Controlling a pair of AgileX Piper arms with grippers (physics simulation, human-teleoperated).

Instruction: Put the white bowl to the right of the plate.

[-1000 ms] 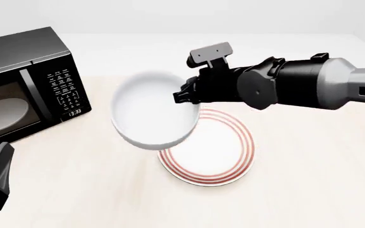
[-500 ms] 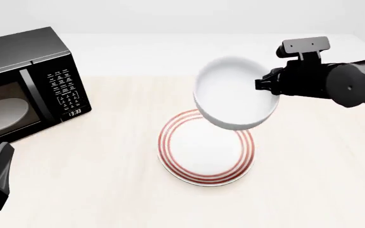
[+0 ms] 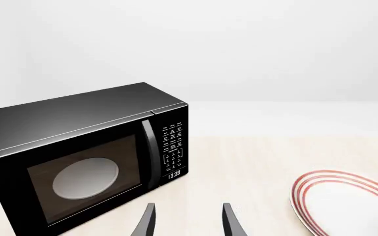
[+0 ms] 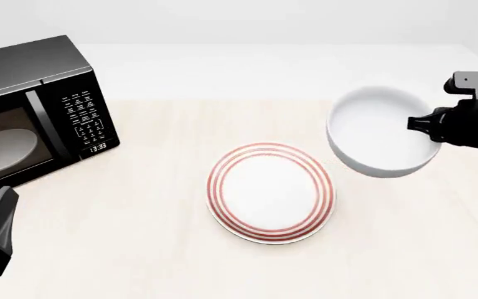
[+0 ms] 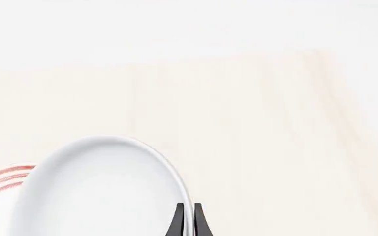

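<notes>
the plain glossy white round deep bowl (image 4: pixel 378 140) is held by its rim on the side nearest the right gripper (image 4: pixel 426 125), whose two thin black fingers (image 5: pixel 178 220) are seen in the right wrist view closed tight against the rim, one on the inside and one on the outside of the wall. the bowl is tilted a little and extends away from the gripper toward the flat round white plate with three thin red rings (image 4: pixel 271 191); whether the bowl is touching the pale wooden table (image 4: pixel 139 212) cannot be told. the plate lies beyond the bowl from this gripper, its near edge just beside the bowl's far side, and a sliver of its red rings (image 5: pixel 2 178) is seen past the bowl's wall in the right wrist view. the left gripper (image 3: pixel 187 221) is held with its two dark fingers apart and nothing between them. ahead of it and off to one side stands the black box-shaped microwave oven with a glass door and a keypad (image 3: pixel 90 155); the red-ringed plate (image 3: pixel 346 201) lies ahead on the other side, well apart from it.
</notes>
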